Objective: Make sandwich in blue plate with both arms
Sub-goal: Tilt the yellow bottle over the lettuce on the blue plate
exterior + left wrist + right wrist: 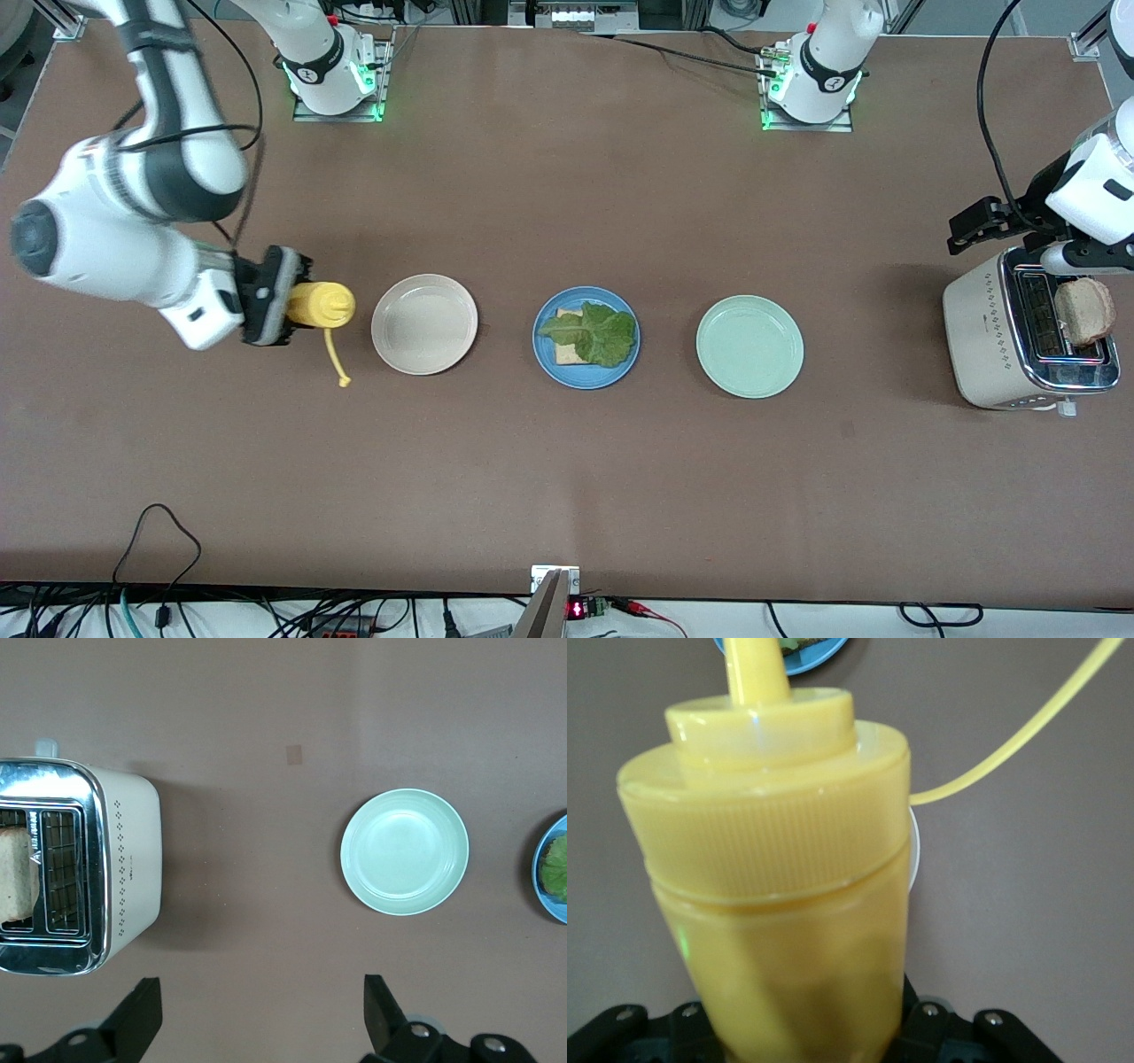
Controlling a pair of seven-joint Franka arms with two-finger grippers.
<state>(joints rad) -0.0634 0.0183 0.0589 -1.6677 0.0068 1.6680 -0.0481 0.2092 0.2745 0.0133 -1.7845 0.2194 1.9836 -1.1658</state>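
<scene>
The blue plate (545, 359) sits mid-table between two other plates and holds one tan bread slice (565, 353) with a green lettuce leaf (598, 334) on top. A second bread slice (1083, 310) stands in the toaster (983, 341), also seen in the left wrist view (18, 873). My right gripper (285, 306) is shut on a yellow squeeze bottle (323, 304), held sideways over the table beside the cream plate (424, 323); the bottle (771, 859) fills the right wrist view. My left gripper (970, 230) is open and empty (261, 1019), over the table next to the toaster.
A pale mint-green plate (749, 346) lies between the blue plate and the toaster, and shows in the left wrist view (405, 850). The bottle's yellow cap tether (335, 359) sticks out in the air above the table. The toaster (124, 859) stands at the left arm's end.
</scene>
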